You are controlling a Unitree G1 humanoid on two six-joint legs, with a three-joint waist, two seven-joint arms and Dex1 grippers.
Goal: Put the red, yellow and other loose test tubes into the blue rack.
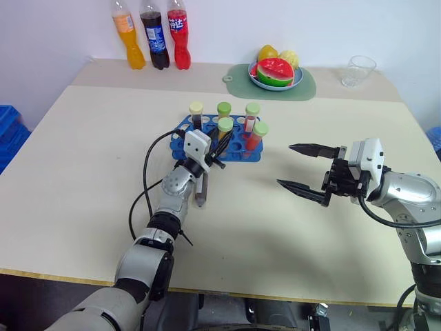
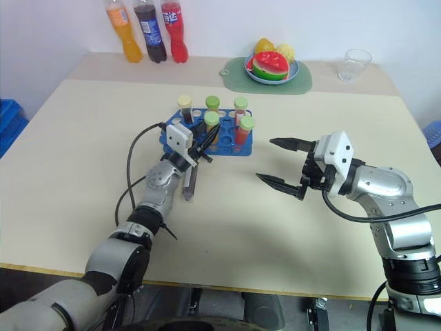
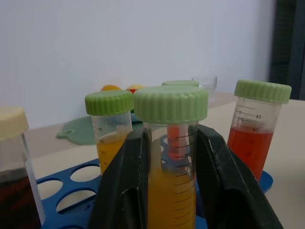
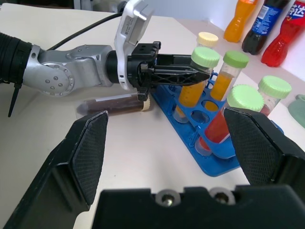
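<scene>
At the blue rack mid-worktop, a green-capped yellow tube is pinched upright by the left gripper, among 4 capped clear tubes already seated. A dark brown tube is left lying beside the rack, under the wrist. Smooth plastic could slip or tilt against a hole's rim if released early. The right gripper is held apart, jaws spread.

A flat bright blue plastic rack with rows of round holes lies mid-table. Five clear capped tubes stand upright in it: two yellow-orange, two red-orange, all green-capped, and one dark, cream-capped. A sixth clear tube of dark brown liquid lies flat on the table beside the rack.
</scene>
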